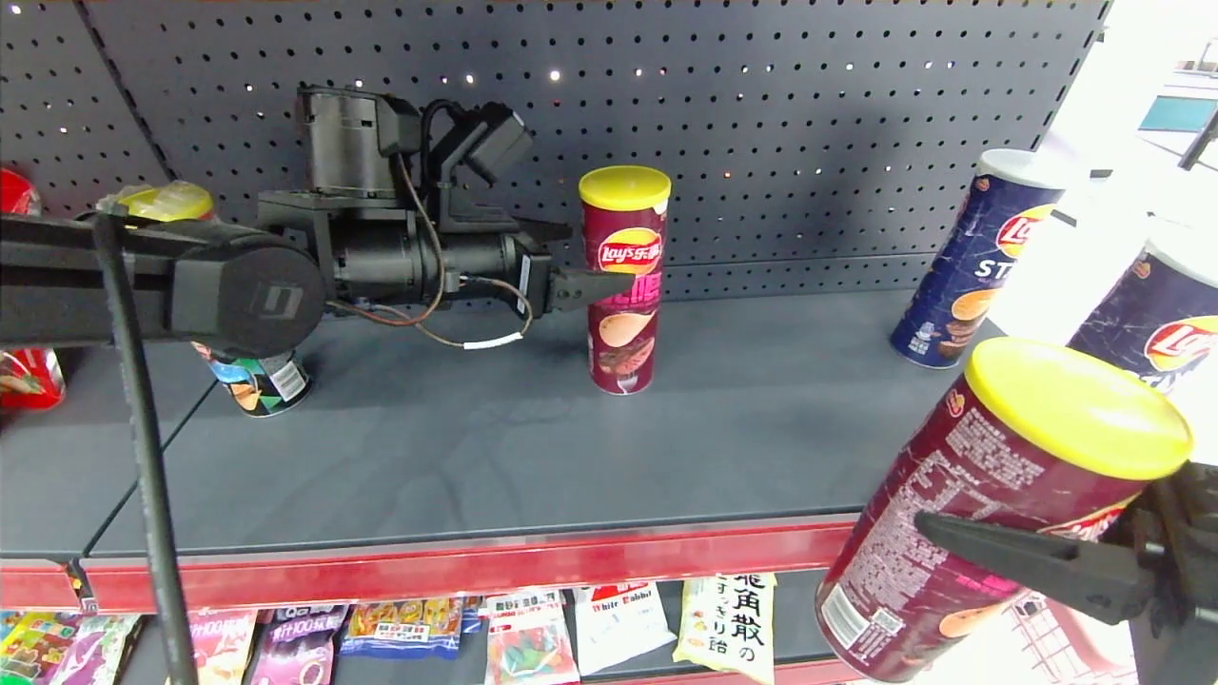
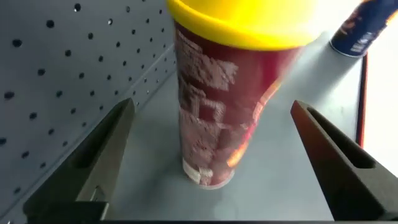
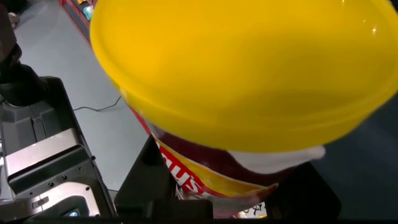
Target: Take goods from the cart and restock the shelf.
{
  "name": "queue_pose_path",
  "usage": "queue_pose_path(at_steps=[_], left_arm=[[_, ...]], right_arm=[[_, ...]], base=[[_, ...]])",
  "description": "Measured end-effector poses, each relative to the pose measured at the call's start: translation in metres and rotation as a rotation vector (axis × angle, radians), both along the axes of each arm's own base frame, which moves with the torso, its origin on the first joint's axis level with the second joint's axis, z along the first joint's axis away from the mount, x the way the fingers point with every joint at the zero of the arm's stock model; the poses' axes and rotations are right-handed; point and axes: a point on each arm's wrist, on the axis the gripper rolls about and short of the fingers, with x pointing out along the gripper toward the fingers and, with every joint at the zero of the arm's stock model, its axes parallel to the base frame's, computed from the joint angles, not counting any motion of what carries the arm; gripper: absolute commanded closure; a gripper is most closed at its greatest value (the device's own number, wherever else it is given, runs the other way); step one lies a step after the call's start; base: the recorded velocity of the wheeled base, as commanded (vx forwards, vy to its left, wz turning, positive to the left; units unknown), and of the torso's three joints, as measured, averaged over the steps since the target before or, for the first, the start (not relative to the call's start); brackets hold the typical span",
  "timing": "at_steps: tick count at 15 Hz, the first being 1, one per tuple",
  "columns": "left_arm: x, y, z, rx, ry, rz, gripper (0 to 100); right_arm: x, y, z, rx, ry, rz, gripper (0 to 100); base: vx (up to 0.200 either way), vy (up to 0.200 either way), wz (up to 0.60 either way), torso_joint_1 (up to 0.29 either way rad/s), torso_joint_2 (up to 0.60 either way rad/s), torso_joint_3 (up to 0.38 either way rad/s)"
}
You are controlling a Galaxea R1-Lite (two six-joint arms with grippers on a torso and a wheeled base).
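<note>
While the left gripper (image 2: 211, 118) is spread wide around the upright maroon can (image 1: 625, 347) near the back edge of the shelf (image 1: 476, 457), the tilted can (image 1: 990, 495), clamped in the right gripper (image 1: 1047, 557) off the front right corner, should be righted before being set down beside it.

We see a round yellow plastic lid (image 3: 249, 68) up close, capping a dark red cylindrical crisp can (image 3: 205, 165). The can's body carries a yellow-and-red printed band and a white patch just under the lid's rim. Our right gripper (image 3: 230, 199) clasps the can lower on its body, its black fingers (image 3: 146, 186) pressed against either side. Beyond the can lies a pale grey floor (image 3: 93, 81) with a thin black cable (image 3: 93, 107) trailing across it, and a red strip (image 3: 73, 15) borders the floor.
</note>
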Motion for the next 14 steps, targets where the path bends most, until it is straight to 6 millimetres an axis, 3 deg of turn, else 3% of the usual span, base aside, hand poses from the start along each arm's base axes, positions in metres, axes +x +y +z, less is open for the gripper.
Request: queue_pose_path(at_steps=[8, 9, 14], left_arm=[[0.015, -0.025, -0.004, -0.022, 0.003, -0.033, 0], [0.019, -0.026, -0.004, -0.025, -0.001, -0.033, 100], [0.026, -0.034, -0.010, -0.037, 0.022, -0.043, 100]], right_arm=[[0.002, 0.001, 0.000, -0.005, 0.002, -0.011, 100], [0.002, 0.001, 0.000, -0.005, 0.002, -0.011, 100], [0.002, 0.001, -0.001, -0.007, 0.004, -0.011, 100]], base=[[0.000, 0.000, 0.00, 0.000, 0.00, 0.000], [0.000, 0.000, 0.00, 0.000, 0.00, 0.000], [0.000, 0.000, 0.00, 0.000, 0.00, 0.000]])
